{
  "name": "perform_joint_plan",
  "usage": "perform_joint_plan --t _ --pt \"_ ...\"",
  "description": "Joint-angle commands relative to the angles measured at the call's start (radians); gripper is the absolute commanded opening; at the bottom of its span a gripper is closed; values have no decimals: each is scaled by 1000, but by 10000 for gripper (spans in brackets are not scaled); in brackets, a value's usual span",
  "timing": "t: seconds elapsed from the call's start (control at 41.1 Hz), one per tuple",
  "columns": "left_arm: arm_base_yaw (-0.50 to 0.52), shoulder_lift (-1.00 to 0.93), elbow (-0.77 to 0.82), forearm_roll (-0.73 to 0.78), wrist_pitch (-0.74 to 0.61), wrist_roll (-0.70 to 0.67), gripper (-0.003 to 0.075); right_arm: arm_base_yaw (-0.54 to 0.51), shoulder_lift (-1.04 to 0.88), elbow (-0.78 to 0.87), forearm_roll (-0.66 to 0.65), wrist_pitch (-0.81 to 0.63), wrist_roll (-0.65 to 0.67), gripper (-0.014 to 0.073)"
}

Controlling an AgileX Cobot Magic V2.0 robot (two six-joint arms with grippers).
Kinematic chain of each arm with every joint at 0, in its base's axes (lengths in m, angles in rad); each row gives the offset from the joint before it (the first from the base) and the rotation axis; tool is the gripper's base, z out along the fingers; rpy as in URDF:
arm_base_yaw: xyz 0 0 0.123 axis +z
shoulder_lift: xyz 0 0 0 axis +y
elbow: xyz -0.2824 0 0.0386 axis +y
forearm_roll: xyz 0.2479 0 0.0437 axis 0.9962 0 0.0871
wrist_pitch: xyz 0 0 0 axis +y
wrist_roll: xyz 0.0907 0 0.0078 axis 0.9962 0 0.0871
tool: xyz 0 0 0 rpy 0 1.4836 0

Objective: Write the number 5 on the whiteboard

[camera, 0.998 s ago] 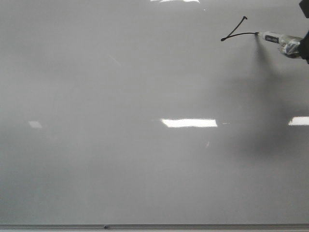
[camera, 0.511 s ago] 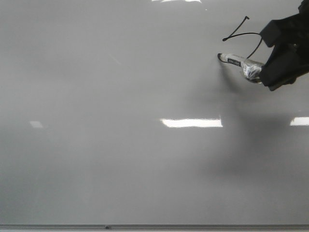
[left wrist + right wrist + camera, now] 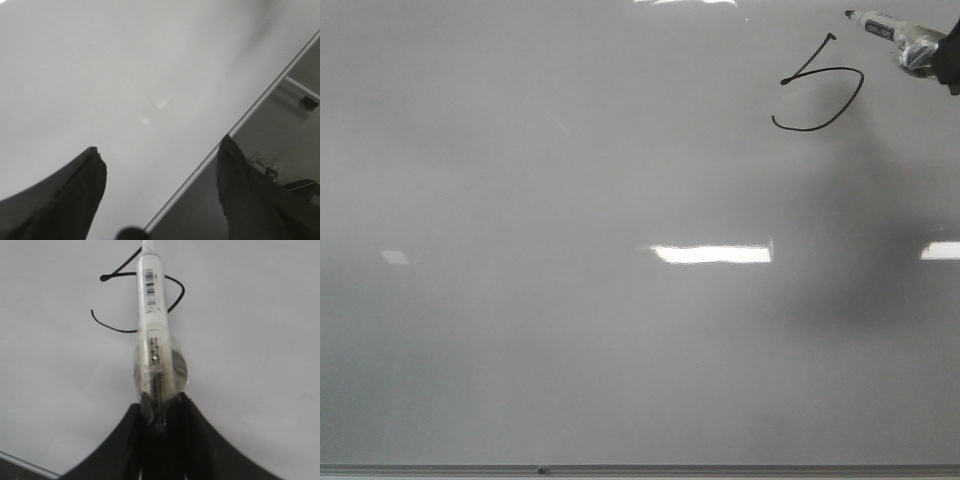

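The whiteboard (image 3: 570, 330) fills the front view. At its upper right are black marker strokes of the number 5 (image 3: 807, 58): a slanted stem and a rounded belly. My right gripper (image 3: 945, 58) sits at the right edge, shut on a white marker (image 3: 886, 24). The marker tip lies just above and to the right of the stem's top; I cannot tell whether it touches the board. In the right wrist view the marker (image 3: 152, 300) sticks out of the right gripper (image 3: 161, 410) across the strokes (image 3: 112, 329). My left gripper (image 3: 160, 160) is open and empty over the board's edge.
A thin grey metal frame (image 3: 720, 468) runs along the board's near edge, and the frame (image 3: 260, 105) also shows in the left wrist view, with floor and a caster (image 3: 306, 102) beyond it. Bright light reflections (image 3: 710, 254) lie on the board.
The belly of the digit has been drawn since a second ago. The marker swept down-left to the belly's end, then moved up to the right past the stem's top.
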Motion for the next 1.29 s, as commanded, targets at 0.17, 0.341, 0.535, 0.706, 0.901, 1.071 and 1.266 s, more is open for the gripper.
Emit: perform_joint_plan --t 0.17,0.341,0.535,0.706,0.901,1.071,1.266 --pt "1 -17 -28 -14 -55 -11 462 -9 17 -32 3 -106 -5 -61" --pt "1 -17 -28 -14 -55 -11 462 -9 56 -32 3 -131 -5 -61" --pt "1 -17 -28 -14 -57 -11 462 -9 58 -32 3 -149 -5 -61" --pt "1 -17 -28 -16 -57 -11 462 0 59 -32 4 -164 -5 -61" --pt "1 -17 -28 -16 -57 -11 462 0 79 -32 4 -164 -5 -61" --pt "1 -17 -28 -16 -55 -11 462 -6 113 -33 3 -165 -5 -61" --pt "1 -17 -28 -16 -55 -11 462 -60 107 -33 3 -151 -5 -61"
